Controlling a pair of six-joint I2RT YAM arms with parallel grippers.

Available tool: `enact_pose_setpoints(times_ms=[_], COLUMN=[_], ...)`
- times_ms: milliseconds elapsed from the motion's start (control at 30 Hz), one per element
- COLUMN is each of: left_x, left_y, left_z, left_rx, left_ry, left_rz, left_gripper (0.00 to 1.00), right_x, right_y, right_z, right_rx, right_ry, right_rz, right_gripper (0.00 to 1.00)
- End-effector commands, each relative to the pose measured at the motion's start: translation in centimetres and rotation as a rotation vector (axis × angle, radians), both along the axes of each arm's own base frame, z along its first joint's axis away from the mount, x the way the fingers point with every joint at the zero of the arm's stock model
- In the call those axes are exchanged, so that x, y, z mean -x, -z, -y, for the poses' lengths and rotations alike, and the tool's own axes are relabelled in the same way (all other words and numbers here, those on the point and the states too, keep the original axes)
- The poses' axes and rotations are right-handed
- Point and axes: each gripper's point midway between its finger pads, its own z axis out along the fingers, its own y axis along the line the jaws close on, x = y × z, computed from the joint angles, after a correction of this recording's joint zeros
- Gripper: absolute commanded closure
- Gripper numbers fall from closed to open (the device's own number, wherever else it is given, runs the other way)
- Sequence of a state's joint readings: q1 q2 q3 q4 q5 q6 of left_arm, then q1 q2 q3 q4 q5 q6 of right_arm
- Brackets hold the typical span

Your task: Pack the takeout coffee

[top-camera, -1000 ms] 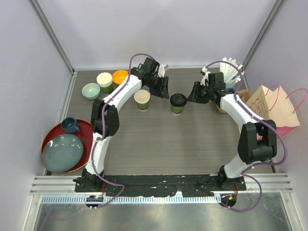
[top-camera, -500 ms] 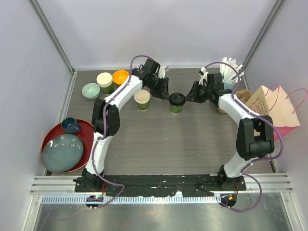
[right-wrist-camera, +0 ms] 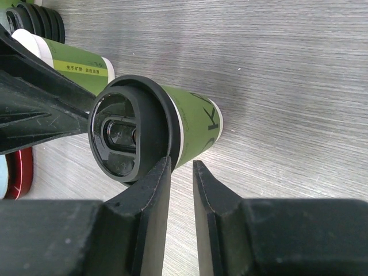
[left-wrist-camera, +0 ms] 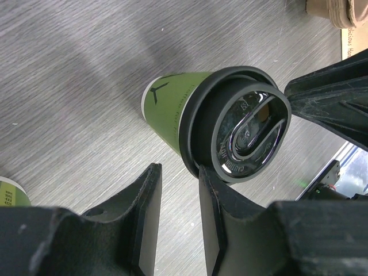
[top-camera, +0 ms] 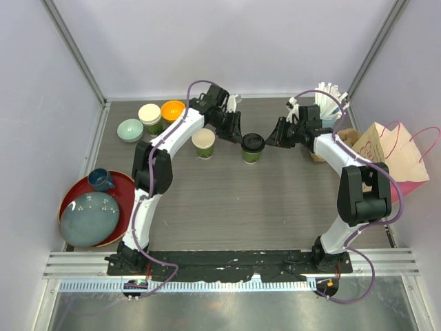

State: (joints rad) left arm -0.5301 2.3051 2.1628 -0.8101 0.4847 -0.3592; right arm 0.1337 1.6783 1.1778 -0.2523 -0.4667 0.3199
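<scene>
A dark-green cup with a black lid [top-camera: 253, 147] stands mid-table; it also shows in the left wrist view [left-wrist-camera: 172, 112] and the right wrist view [right-wrist-camera: 195, 129]. My left gripper [top-camera: 236, 130] is at its left side, my right gripper [top-camera: 273, 138] at its right. The left gripper [left-wrist-camera: 178, 172] has a narrow gap with nothing in it, and one finger [left-wrist-camera: 210, 190] touches the lid's rim. The right gripper [right-wrist-camera: 181, 167] is also narrowly open and empty, one finger [right-wrist-camera: 158, 178] against the lid's rim. A second green cup [top-camera: 203, 143] stands lidless to the left.
A light-blue cup of white straws [top-camera: 328, 109] and a paper bag [top-camera: 389, 153] are at the right. A cream-topped cup [top-camera: 149, 114], an orange bowl [top-camera: 171, 109] and a pale-green bowl [top-camera: 129, 129] are at the back left. A red tray [top-camera: 121, 187] holds a plate and mug.
Both grippers have closed in on the lidded cup from either side. The cup has shifted slightly to the left.
</scene>
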Motion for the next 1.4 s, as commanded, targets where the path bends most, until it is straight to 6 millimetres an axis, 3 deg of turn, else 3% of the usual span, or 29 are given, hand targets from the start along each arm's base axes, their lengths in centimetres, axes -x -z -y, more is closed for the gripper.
enact_pose_setpoints(times_ms=[0, 300, 633, 833, 1167, 1367], left_x=[-0.7, -0.2, 0.8, 1.4, 4.2, 5.6], left_y=[-1.4, -1.3, -0.3, 1.4, 6.3, 8.9], left_z=[1.1, 1.2, 1.5, 1.7, 1.4, 0.3], left_rx=[0.045, 0.053, 0.052, 0.045, 0.011, -0.037], left_ry=[0.016, 0.022, 0.02, 0.023, 0.015, -0.005], left_rz=[0.044, 0.021, -0.018, -0.056, -0.175, -0.219], left_gripper=[0.65, 0.69, 0.73, 0.76, 0.99, 1.0], right_x=[-0.5, -0.3, 0.8, 1.7, 5.2, 7.3], right_y=[-1.3, -2.0, -0.1, 2.3, 7.9, 11.0], right_z=[-0.6, -0.9, -1.3, -1.3, -0.4, 0.3], right_rx=[-0.025, -0.045, -0.077, -0.081, -0.046, -0.012], right_ry=[-0.031, -0.036, -0.052, -0.049, -0.03, -0.016], right_rz=[0.059, 0.062, 0.024, -0.032, -0.146, -0.208], right_gripper=[0.72, 0.72, 0.73, 0.79, 0.89, 0.99])
